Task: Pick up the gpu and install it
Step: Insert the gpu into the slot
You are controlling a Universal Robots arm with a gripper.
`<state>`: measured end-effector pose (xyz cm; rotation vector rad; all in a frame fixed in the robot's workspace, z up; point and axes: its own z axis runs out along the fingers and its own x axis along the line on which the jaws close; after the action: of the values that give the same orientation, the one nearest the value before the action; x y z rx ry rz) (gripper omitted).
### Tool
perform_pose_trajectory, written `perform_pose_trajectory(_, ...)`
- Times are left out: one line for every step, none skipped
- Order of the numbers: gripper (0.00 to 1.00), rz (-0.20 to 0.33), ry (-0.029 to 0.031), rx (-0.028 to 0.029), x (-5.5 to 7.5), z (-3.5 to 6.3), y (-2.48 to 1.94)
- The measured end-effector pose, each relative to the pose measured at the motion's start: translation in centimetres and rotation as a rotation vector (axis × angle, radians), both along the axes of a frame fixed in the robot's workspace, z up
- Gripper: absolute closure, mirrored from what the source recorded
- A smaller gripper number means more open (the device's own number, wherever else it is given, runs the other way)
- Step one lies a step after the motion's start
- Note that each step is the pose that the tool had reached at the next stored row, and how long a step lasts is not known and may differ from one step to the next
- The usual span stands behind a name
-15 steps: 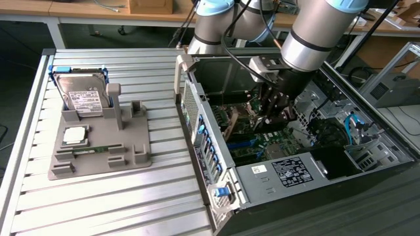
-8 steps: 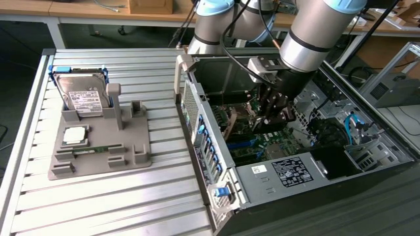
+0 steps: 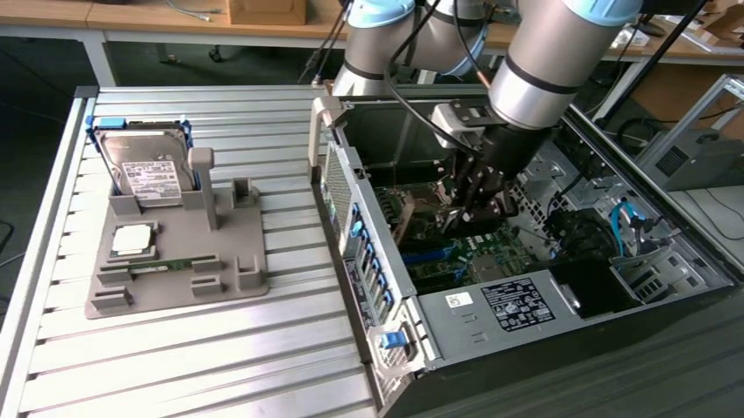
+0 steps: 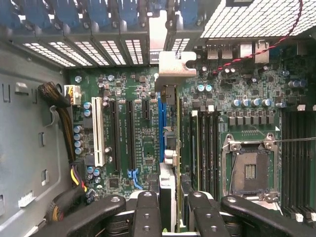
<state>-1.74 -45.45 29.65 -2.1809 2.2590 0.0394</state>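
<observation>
Holding the gpu [image 4: 170, 148] edge-on between its fingers, the gripper [image 3: 479, 202] hangs inside the open computer case [image 3: 489, 322], card just above the blue slot [image 4: 161, 131]. Seating it well likely means keeping the silver bracket [image 4: 175, 64] aligned with its rear opening. The hard drive [image 3: 145, 165] label on the worktop [image 3: 174, 357] is unreadable.

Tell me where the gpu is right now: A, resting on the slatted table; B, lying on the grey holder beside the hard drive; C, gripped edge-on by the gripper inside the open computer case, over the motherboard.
C: the gripper clamps the gpu edge-on above the motherboard, inside the computer case.
</observation>
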Motion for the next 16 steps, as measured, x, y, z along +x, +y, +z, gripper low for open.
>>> perform_pose_trajectory(0.73, 0.000, 0.0000, 0.0000, -0.05, -0.01, 0.00)
perform_pose_trajectory(0.73, 0.000, 0.0000, -0.0001, -0.11, -0.03, 0.00)
perform_pose_trajectory(0.73, 0.000, 0.0000, 0.0000, -0.15, -0.04, 0.00)
perform_pose_trajectory(0.73, 0.000, 0.0000, 0.0001, -0.23, -0.08, 0.00)
perform_pose_trajectory(0.73, 0.000, 0.0000, 0.0000, -0.33, -0.11, 0.00)
perform_pose_trajectory(0.73, 0.000, 0.0000, 0.0000, -0.37, -0.13, 0.00)
perform_pose_trajectory(0.73, 0.000, 0.0000, 0.0000, -0.43, -0.14, 0.00)
perform_pose_trajectory(0.73, 0.000, 0.0000, -0.0001, -0.47, -0.16, 0.00)
perform_pose_trajectory(0.73, 0.000, 0.0000, 0.0000, -0.54, -0.18, 0.00)
perform_pose_trajectory(0.73, 0.000, 0.0000, 0.0000, -0.65, -0.20, 0.00)
perform_pose_trajectory(0.73, 0.000, 0.0000, 0.0000, -0.71, -0.22, 0.00)
perform_pose_trajectory(0.73, 0.000, 0.0000, 0.0001, -0.76, -0.25, 0.00)
perform_pose_trajectory(0.73, 0.000, 0.0000, 0.0001, -0.79, -0.28, 0.00)
perform_pose_trajectory(0.73, 0.000, -0.0001, 0.0001, -0.81, -0.31, 0.00)
perform_pose_trajectory(0.73, 0.000, 0.0000, 0.0000, -0.86, -0.34, 0.00)
perform_pose_trajectory(0.73, 0.000, 0.0000, 0.0000, -0.92, -0.37, 0.00)
